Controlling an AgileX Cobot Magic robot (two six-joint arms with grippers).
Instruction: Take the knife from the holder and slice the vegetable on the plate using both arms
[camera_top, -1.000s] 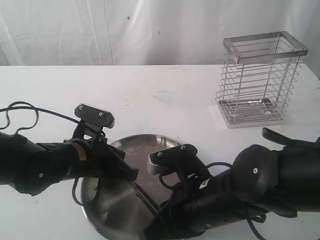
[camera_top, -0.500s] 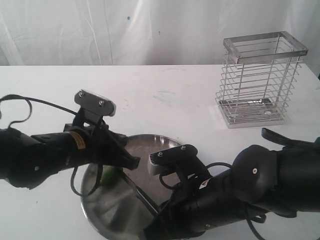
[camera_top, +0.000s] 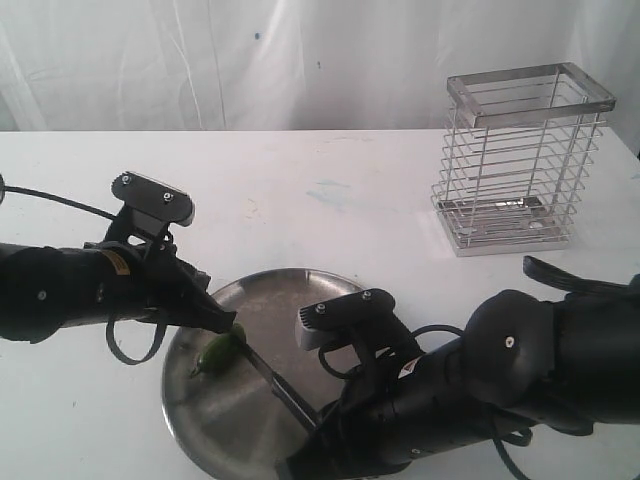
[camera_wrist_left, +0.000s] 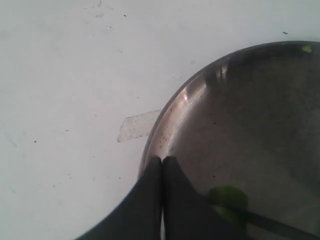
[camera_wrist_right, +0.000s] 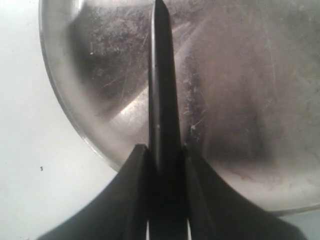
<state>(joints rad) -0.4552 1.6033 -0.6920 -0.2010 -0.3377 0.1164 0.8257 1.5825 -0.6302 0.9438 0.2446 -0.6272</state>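
The steel plate (camera_top: 300, 290) lies at the front centre of the table. A small green vegetable (camera_top: 218, 352) rests on its left part. My left gripper (camera_top: 226, 323) hovers just above and left of the vegetable, over the plate's rim (camera_wrist_left: 165, 125), with its fingers (camera_wrist_left: 150, 200) pressed together and nothing between them. The vegetable (camera_wrist_left: 227, 196) shows beside them. My right gripper (camera_top: 318, 428) is shut on the dark knife (camera_top: 275, 385), whose narrow blade (camera_wrist_right: 160, 75) reaches across the plate (camera_wrist_right: 225, 100) with its tip near the vegetable. The wire holder (camera_top: 525, 160) stands empty at the back right.
A strip of clear tape (camera_wrist_left: 137, 126) is stuck to the white table beside the plate. A tiny green scrap (camera_wrist_left: 306, 48) lies on the plate's far side. A white curtain hangs behind the table. The right arm's bulk (camera_top: 540, 360) fills the front right.
My left arm has drawn up and a little to the left, uncovering the green vegetable. The right arm and knife have stayed put.
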